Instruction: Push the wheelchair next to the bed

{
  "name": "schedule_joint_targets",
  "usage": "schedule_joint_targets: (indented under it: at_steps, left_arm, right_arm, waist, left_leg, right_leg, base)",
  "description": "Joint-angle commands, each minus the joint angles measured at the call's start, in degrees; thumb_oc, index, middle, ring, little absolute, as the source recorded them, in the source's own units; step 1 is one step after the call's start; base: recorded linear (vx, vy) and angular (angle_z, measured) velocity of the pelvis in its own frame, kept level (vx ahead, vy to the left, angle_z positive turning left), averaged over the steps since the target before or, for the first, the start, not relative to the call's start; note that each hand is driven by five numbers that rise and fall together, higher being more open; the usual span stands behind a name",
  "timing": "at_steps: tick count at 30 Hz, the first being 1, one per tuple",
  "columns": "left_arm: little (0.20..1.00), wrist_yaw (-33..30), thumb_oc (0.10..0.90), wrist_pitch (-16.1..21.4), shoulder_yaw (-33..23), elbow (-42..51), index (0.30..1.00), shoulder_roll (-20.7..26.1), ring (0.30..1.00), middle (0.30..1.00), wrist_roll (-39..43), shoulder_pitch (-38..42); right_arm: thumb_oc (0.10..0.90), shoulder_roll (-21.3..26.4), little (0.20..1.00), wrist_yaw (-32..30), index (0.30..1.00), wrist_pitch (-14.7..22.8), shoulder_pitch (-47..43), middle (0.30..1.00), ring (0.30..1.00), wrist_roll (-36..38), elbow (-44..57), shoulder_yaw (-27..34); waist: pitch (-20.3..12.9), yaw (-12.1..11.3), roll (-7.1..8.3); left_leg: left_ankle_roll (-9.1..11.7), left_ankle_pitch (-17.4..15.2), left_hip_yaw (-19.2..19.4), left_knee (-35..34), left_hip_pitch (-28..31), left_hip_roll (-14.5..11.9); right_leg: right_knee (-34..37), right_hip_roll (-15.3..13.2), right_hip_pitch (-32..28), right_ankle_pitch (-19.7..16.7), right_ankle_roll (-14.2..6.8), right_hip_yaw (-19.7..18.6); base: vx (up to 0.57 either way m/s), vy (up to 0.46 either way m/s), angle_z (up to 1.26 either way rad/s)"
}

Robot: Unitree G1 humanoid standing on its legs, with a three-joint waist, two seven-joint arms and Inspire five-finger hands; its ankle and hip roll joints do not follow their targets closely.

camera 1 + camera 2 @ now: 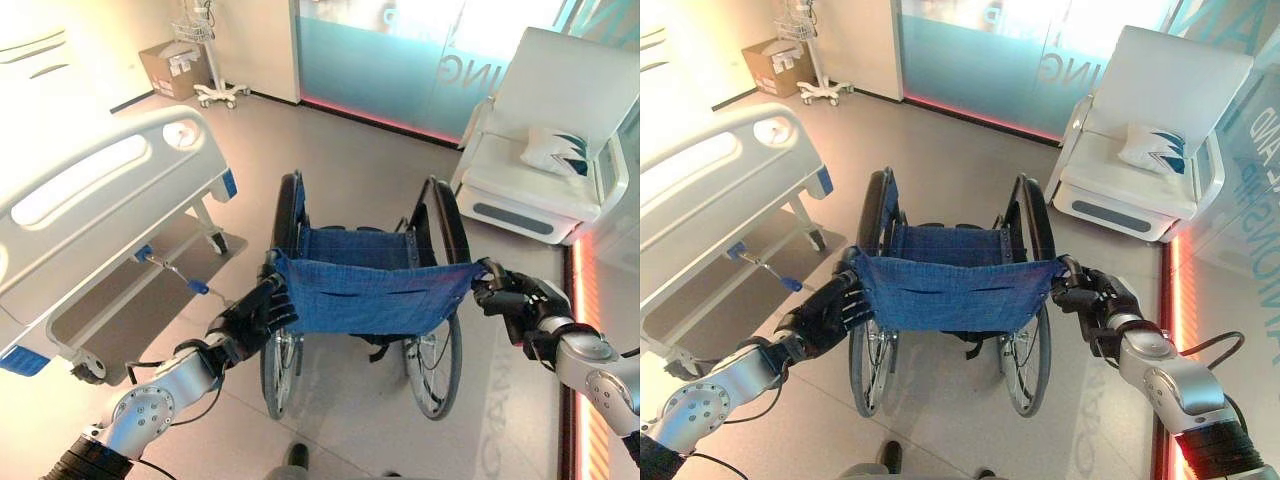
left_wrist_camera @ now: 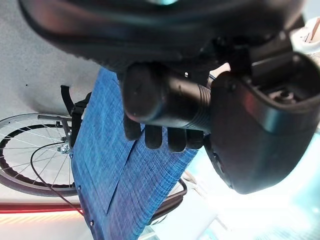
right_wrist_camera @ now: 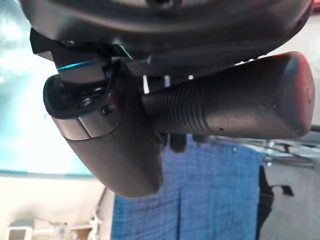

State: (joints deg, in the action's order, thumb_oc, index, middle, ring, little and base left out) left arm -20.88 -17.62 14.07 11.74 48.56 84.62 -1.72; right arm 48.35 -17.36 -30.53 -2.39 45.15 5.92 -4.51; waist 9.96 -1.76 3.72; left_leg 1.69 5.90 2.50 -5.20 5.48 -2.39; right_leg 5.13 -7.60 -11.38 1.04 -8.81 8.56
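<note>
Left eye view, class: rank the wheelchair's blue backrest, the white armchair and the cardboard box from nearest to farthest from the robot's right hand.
From the right hand:
1. Blue backrest, right beside the hand, towards the left.
2. White armchair, ahead on the right side.
3. Cardboard box, far corner on the left, beyond the bed.

The two head views look down and forward from just behind the wheelchair [image 1: 365, 290], side by side, and share the bed [image 1: 90, 200] at left and the armchair [image 1: 545, 150] far right. Each wrist view sits very close under its own robot hand, facing along a push handle [image 3: 230, 110] toward the blue backrest [image 2: 125, 185]
</note>
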Motion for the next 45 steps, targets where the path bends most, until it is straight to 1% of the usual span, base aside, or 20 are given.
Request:
schedule_joint_targets:
  at_steps: [1,9,12,14,15,16,18,20,21,22,24,26,32,34,35,37,39,41,43,45]
  left_arm:
    - [0.3,5.96,0.4,13.64,-8.46,12.34,0.3,-6.21,0.3,0.3,1.4,14.05]
    - [0.3,4.12,0.4,16.02,-11.44,12.67,0.3,-5.02,0.3,0.3,4.65,13.21]
    - [0.3,3.21,0.4,14.64,-14.69,13.05,0.3,-3.75,0.3,0.3,7.47,11.57]
    - [0.3,2.97,0.4,13.1,-18.15,11.96,0.3,-2.81,0.3,0.3,10.74,9.87]
    - [0.3,2.98,0.4,12.85,-18.43,11.77,0.3,-2.81,0.3,0.3,10.94,9.74]
    - [0.3,2.87,0.4,11.5,-19.89,10.85,0.3,-2.9,0.3,0.3,11.77,9.1]
    - [0.3,2.25,0.4,10.65,-20.86,10.6,0.3,-3.16,0.3,0.3,12.32,8.39]
    - [0.3,2.24,0.4,10.54,-21.84,10.74,0.3,-3.06,0.3,0.3,13.14,7.06]
    - [0.3,2.77,0.4,11.0,-22.17,10.23,0.3,-3.15,0.3,0.3,13.07,6.13]
    - [0.3,2.99,0.4,11.13,-22.09,10.07,0.3,-3.25,0.3,0.3,12.73,6.05]
    - [0.3,5.01,0.4,12.86,-20.65,8.33,0.3,-3.33,0.3,0.3,11.11,6.55]
    - [0.3,6.38,0.4,13.66,-20.37,7.38,0.3,-2.91,0.3,0.3,10.96,6.99]
    - [0.3,5.43,0.4,13.55,-21.24,5.88,0.3,-3.35,0.3,0.3,10.48,10.33]
    - [0.3,4.63,0.4,11.58,-21.98,5.44,0.3,-3.72,0.3,0.3,9.78,11.41]
    - [0.3,4.62,0.4,11.48,-22.0,5.45,0.3,-3.68,0.3,0.3,9.84,11.45]
    - [0.3,4.2,0.4,9.17,-24.67,6.04,0.3,-2.35,0.3,0.3,11.07,10.72]
    - [0.3,4.68,0.4,8.19,-26.57,5.82,0.3,-0.87,0.3,0.3,12.56,10.16]
    - [0.3,5.05,0.4,7.87,-27.26,5.09,0.3,-0.18,0.3,0.3,12.98,10.55]
    - [0.3,5.98,0.4,7.4,-26.9,2.95,0.3,0.32,0.3,0.3,12.85,12.87]
    - [0.3,6.47,0.4,7.54,-25.74,2.24,0.3,1.11,0.3,0.3,12.91,14.48]
  right_arm:
    - [0.4,2.89,0.3,5.78,0.3,1.28,3.76,0.3,0.3,1.03,3.01,-3.68]
    - [0.4,5.45,0.3,9.58,0.3,2.13,2.87,0.3,0.3,0.73,4.05,-2.49]
    - [0.4,7.24,0.3,13.02,0.3,2.04,3.94,0.3,0.3,0.7,4.48,-0.49]
    - [0.4,8.48,0.3,14.92,0.3,2.31,3.16,0.3,0.3,1.81,5.12,-0.34]
    - [0.4,8.45,0.3,15.07,0.3,2.41,2.98,0.3,0.3,1.79,5.13,-0.44]
    - [0.4,7.9,0.3,15.16,0.3,2.21,2.32,0.3,0.3,2.05,5.79,-0.76]
    - [0.4,7.18,0.3,14.89,0.3,2.37,3.03,0.3,0.3,2.06,7.01,-0.75]
    - [0.4,6.84,0.3,14.56,0.3,2.86,4.35,0.3,0.3,1.82,8.45,-0.58]
    - [0.4,6.75,0.3,14.61,0.3,3.68,4.89,0.3,0.3,1.54,9.11,-0.74]
    - [0.4,6.72,0.3,14.63,0.3,3.95,4.9,0.3,0.3,1.39,9.14,-0.83]
    - [0.4,7.11,0.3,14.04,0.3,4.72,3.4,0.3,0.3,2.12,8.95,-1.92]
    - [0.4,7.45,0.3,13.74,0.3,5.34,2.1,0.3,0.3,2.78,8.42,-2.65]
    - [0.4,7.48,0.3,13.73,0.3,7.14,-2.66,0.3,0.3,2.93,7.41,-3.9]
    - [0.4,7.61,0.3,14.35,0.3,6.52,-2.23,0.3,0.3,3.69,8.84,-1.65]
    - [0.4,7.65,0.3,14.34,0.3,6.47,-2.04,0.3,0.3,3.79,9.02,-1.44]
    - [0.4,7.46,0.3,13.92,0.3,5.81,0.3,0.3,0.3,5.06,12.31,0.54]
    - [0.4,7.01,0.3,14.76,0.3,5.83,1.4,0.3,0.3,4.51,13.75,1.21]
    - [0.4,6.55,0.3,15.59,0.3,5.93,0.54,0.3,0.3,3.78,13.59,0.55]
    - [0.4,4.71,0.3,16.39,0.3,6.29,-2.69,0.3,0.3,1.32,11.78,-1.71]
    - [0.4,4.19,0.3,16.32,0.3,6.18,-4.22,0.3,0.3,0.59,10.98,-2.22]
  waist:
    - [-3.26,3.13,-3.53]
    - [-1.61,3.15,-3.54]
    - [-1.64,2.54,-2.36]
    - [-0.89,1.19,-0.71]
    - [-0.75,1.01,-0.59]
    - [0.04,0.27,0.1]
    - [0.67,-0.26,0.55]
    - [1.15,-0.79,0.5]
    - [1.68,-1.33,-0.45]
    - [1.87,-1.46,-0.64]
    - [2.71,-2.51,-2.01]
    - [3.21,-3.25,-2.34]
    - [3.66,-3.77,-1.91]
    - [3.4,-3.86,-1.38]
    - [3.37,-3.87,-1.32]
    - [2.54,-3.96,-0.72]
    - [1.69,-3.86,-0.44]
    - [1.34,-3.82,-0.53]
    - [1.58,-3.38,-1.08]
    - [1.96,-3.19,-1.15]
  left_leg:
    - [2.17,-3.37,0.31,0.2,2.94,-2.07]
    - [3.39,-1.46,-0.79,0.76,3.71,-4.25]
    - [4.33,-2.74,-1.13,5.57,3.37,-5.35]
    - [4.32,-5.34,-1.33,16.49,0.63,-6.45]
    - [4.24,-5.55,-1.43,17.36,0.28,-6.46]
    - [3.85,-4.98,-1.25,22.99,-2.18,-6.79]
    - [3.41,-3.91,-1.2,24.22,-4.44,-6.85]
    - [3.0,-3.33,-1.31,20.51,-5.2,-5.44]
    - [3.8,0.38,-1.84,14.55,-6.41,-4.63]
    - [4.04,1.41,-1.94,13.02,-6.55,-4.51]
    - [5.08,6.92,-3.86,4.36,-9.5,-3.61]
    - [5.37,7.89,-4.81,0.99,-11.9,-2.6]
    - [3.33,4.86,-6.62,8.21,-14.52,0.66]
    - [2.33,2.26,-7.38,12.84,-15.44,3.1]
    - [2.25,2.09,-7.34,13.07,-15.48,3.26]
    - [-0.12,0.61,-5.8,13.83,-14.05,5.53]
    - [-1.91,0.25,-5.02,13.17,-12.99,7.18]
    - [-2.8,-0.29,-4.64,13.14,-12.71,7.9]
    - [-3.51,-1.25,-4.79,13.58,-12.69,8.75]
    - [-3.44,-2.08,-5.82,15.38,-13.21,9.98]
  right_leg:
    - [-0.13,1.31,1.26,-2.34,0.96,1.88]
    - [-6.89,4.48,3.73,1.15,2.99,1.22]
    - [-7.9,5.15,3.56,1.59,3.6,1.47]
    - [-10.39,5.57,3.97,1.73,4.53,0.8]
    - [-10.66,5.63,4.01,1.73,4.59,0.75]
    - [-12.17,6.21,3.93,2.04,5.06,0.48]
    - [-13.46,6.71,3.37,2.66,5.3,0.24]
    - [-14.21,7.13,2.73,3.41,5.19,-0.15]
    - [-14.38,8.33,1.96,4.17,5.3,-0.19]
    - [-14.43,8.58,1.71,4.4,5.35,-0.18]
    - [-15.01,10.27,0.75,5.57,5.92,-0.53]
    - [-15.46,10.87,0.38,6.46,6.34,-0.82]
    - [-17.48,9.19,0.96,9.7,6.56,-0.98]
    - [-21.37,7.3,0.94,11.34,5.8,-0.39]
    - [-21.77,7.14,1.02,11.54,5.72,-0.32]
    - [-32.5,4.12,3.46,7.66,2.43,0.62]
    - [-39.97,3.57,5.21,2.11,0.01,-0.64]
    - [-43.51,3.42,7.26,-0.39,-0.86,-1.55]
    - [-42.49,5.17,10.33,-0.21,0.5,-3.27]
    - [-36.5,6.22,11.11,1.34,2.14,-2.72]
  base:
    - [0.02,-0.061,0.01]
    - [0.01,-0.122,0.0]
    - [0.09,-0.246,-0.03]
    - [0.09,-0.296,-0.09]
    - [0.11,-0.315,-0.24]
    - [0.1,-0.191,-0.3]
    - [0.16,-0.108,-0.2]
    - [0.2,0.044,0.05]
    - [0.2,0.085,0.1]
    - [0.3,0.133,0.0]
    - [0.29,0.114,-0.19]
    - [0.27,0.114,-0.18]
    - [0.23,0.19,-0.19]
    - [0.42,0.275,-0.09]
    - [0.56,0.341,0.0]
    - [0.5,0.323,-0.06]
    - [0.37,0.241,-0.22]
    - [0.25,0.15,-0.4]
    - [0.26,0.102,-0.17]
    - [0.25,0.025,-0.12]
